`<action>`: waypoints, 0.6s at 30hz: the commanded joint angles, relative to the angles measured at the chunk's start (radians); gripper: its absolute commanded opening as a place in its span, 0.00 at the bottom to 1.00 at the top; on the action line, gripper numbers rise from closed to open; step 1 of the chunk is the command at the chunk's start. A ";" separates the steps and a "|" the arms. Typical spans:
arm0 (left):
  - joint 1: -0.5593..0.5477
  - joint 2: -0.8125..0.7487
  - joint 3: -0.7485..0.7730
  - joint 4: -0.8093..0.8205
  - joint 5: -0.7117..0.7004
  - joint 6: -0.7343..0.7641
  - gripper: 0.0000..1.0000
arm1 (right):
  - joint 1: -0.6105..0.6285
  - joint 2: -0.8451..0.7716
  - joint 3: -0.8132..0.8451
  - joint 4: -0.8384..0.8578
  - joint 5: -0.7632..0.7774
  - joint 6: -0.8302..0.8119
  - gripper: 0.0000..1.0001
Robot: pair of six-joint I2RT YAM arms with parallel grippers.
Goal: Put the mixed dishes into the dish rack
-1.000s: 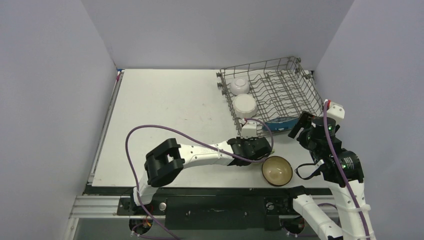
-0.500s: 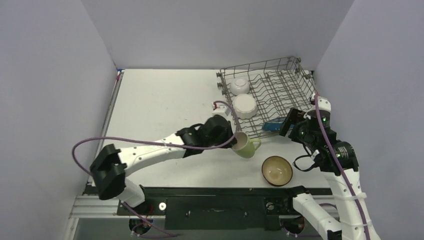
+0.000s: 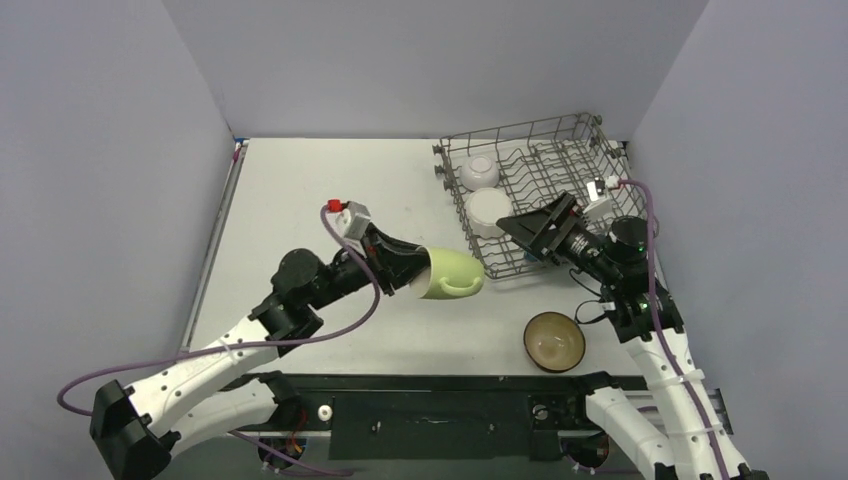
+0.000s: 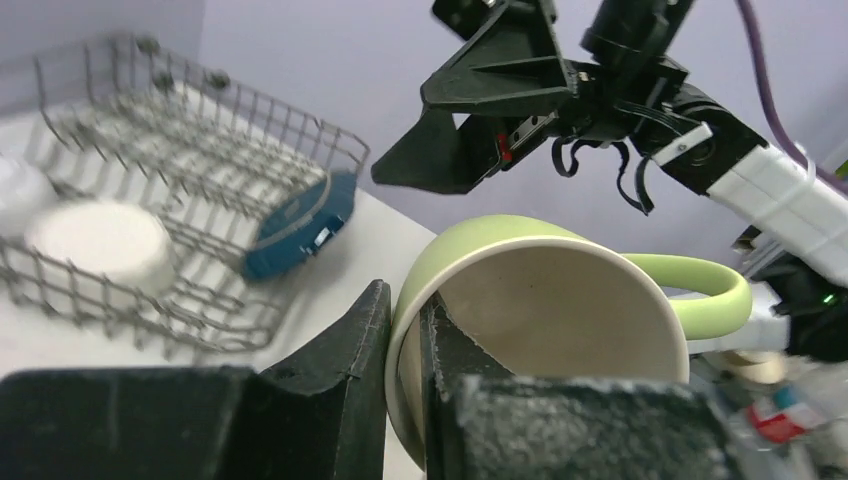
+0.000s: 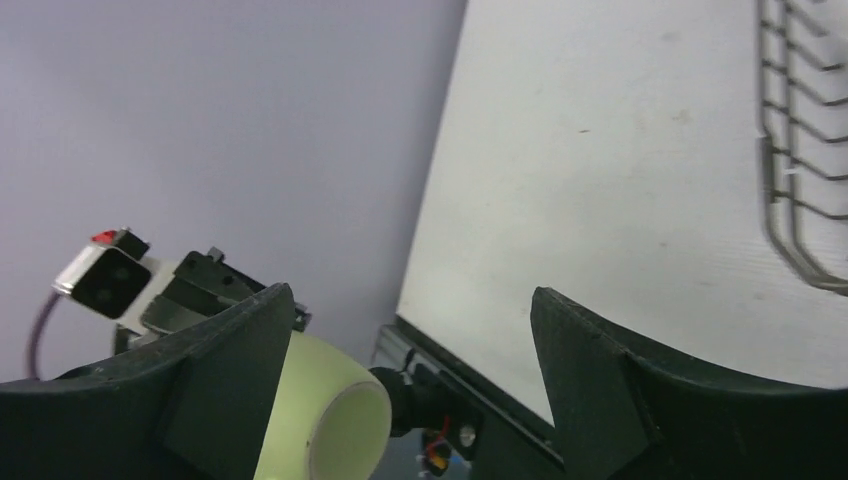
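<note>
I'm driving two matching arms: the left arm [image 3: 190,370] and right arm [image 3: 672,352] are white shells broken by black joint housings, with a purple cable [image 3: 377,298] trailing along each. The left wrist carries a small white block [image 3: 353,214] with a red patch. The left gripper [image 4: 405,315] has grainy black fingers; the right gripper [image 5: 410,300] has broad black wedges.

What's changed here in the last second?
The left tool has lifted the pale green mug, gripped at its rim, leftward away from the brown bowl. The right tool, open, swung left toward it. The bowl and the dish rack stayed put.
</note>
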 commanded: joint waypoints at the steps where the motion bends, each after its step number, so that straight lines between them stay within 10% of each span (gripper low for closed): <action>1: 0.002 -0.080 -0.092 0.373 -0.026 0.319 0.00 | 0.082 0.024 -0.042 0.419 -0.116 0.349 0.84; 18: 0.050 0.070 -0.098 0.912 0.033 0.396 0.00 | 0.294 0.134 -0.078 0.612 -0.144 0.463 0.89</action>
